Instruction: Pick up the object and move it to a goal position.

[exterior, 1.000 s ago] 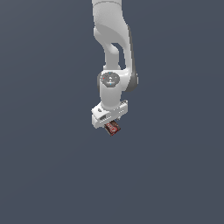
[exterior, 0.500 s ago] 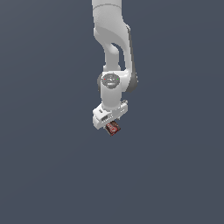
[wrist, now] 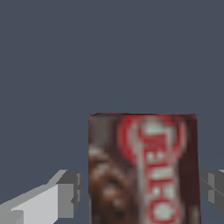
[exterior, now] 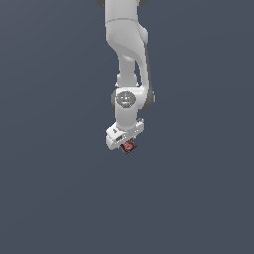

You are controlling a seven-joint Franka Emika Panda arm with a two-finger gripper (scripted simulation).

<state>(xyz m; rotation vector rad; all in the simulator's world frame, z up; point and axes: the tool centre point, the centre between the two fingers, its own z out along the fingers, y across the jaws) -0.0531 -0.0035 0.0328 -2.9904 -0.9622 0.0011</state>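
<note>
The object, a tiny flat box (exterior: pixel 129 147) with a red printed face and dark brown edges, sits between the fingers of my white gripper (exterior: pixel 127 146) under the arm in the exterior view. In the wrist view the box (wrist: pixel 142 168) nearly fills the space between the two grey fingertips (wrist: pixel 70 194), its red label with pale letters facing the camera. The gripper is open around the box. The box rests on the plain grey-blue ground.
The white arm (exterior: pixel 128 59) comes down from the top of the exterior view. Plain grey-blue ground (exterior: pixel 198 198) lies all around, with no other object in view.
The gripper has come down slightly around the box; the arm's pose has barely shifted.
</note>
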